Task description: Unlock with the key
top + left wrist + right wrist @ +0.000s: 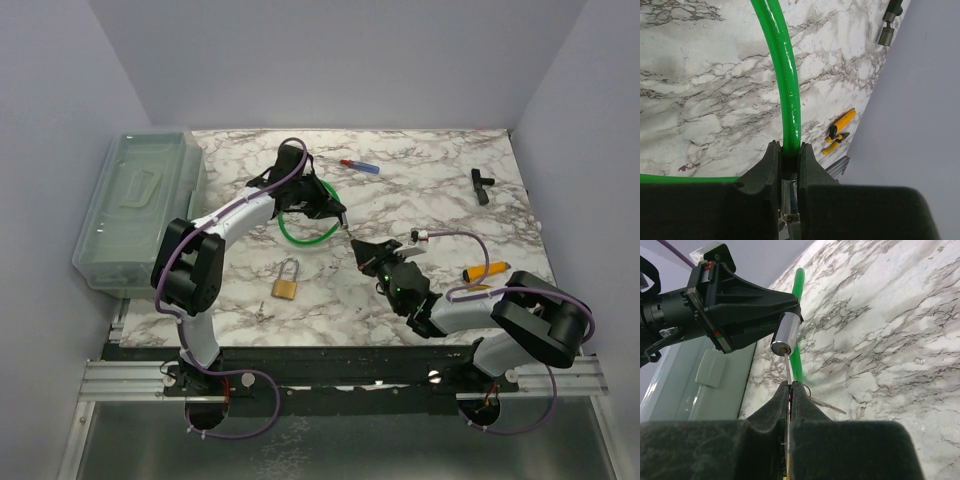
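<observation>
1. The left fingers [779, 154] are clamped on the green cable [788, 85] where it joins the chrome lock cylinder [786, 334]. They hold it above the tabletop [430, 205], near the centre.
2. The right fingers [792, 388] are pinched tight on the key [788, 371] and reach in from 5 o'clock. The blade tip meets the cylinder's keyhole, but its depth cannot be told.
3. A brass padlock [286, 283] lies at 7 o'clock from the cylinder.
4. A clear box [135, 215] sits at 9 o'clock, a yellow tool [484, 271] at 4 o'clock, and a black tool [482, 185] at 2 o'clock.
</observation>
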